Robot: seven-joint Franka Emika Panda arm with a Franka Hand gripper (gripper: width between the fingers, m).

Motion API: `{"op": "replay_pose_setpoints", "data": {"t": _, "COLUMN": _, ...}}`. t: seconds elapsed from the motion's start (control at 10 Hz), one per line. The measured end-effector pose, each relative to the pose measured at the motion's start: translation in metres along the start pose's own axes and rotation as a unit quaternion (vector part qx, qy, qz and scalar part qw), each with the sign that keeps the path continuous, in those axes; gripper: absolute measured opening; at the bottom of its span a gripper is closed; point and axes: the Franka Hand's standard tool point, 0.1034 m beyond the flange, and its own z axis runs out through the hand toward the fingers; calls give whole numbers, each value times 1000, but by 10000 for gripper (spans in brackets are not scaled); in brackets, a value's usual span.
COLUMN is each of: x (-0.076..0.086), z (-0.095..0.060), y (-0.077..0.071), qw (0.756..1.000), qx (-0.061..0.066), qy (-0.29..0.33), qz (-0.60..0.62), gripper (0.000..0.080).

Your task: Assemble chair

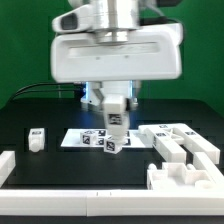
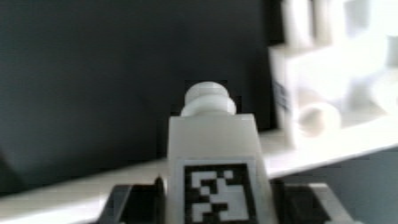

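Currently a white bar [image 2: 214, 150] is pinched between the fingers of the hand [image 1: 113, 107] and held upright over the bare desk, with its peg [image 2: 210, 97] at the end away from the wrist. The larger chair blocks [image 1: 185, 155] lie apart on the desk [image 1: 40, 110], toward the exterior view's right. For a clean fit, the bar should be carried plumb and the peg centred over its socket before any pressing.
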Motion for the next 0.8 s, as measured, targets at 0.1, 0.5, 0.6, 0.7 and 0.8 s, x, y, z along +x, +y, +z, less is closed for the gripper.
{"op": "replay_pose_setpoints", "data": {"t": 0.1, "x": 5, "z": 5, "y": -28, "qw": 999, "qx": 10, "qy": 41, "qz": 4, "gripper": 284}}
{"op": "replay_pose_setpoints", "data": {"t": 0.5, "x": 1, "z": 11, "y": -45, "qw": 997, "qx": 16, "qy": 71, "qz": -6, "gripper": 284}}
{"op": "replay_pose_setpoints", "data": {"t": 0.6, "x": 1, "z": 11, "y": -45, "qw": 997, "qx": 16, "qy": 71, "qz": -7, "gripper": 284}}
{"op": "replay_pose_setpoints", "data": {"t": 0.7, "x": 0, "z": 13, "y": -48, "qw": 997, "qx": 15, "qy": 69, "qz": -16, "gripper": 284}}
{"op": "replay_pose_setpoints", "data": {"t": 0.8, "x": 0, "z": 19, "y": -68, "qw": 996, "qx": 11, "qy": 63, "qz": -67, "gripper": 284}}
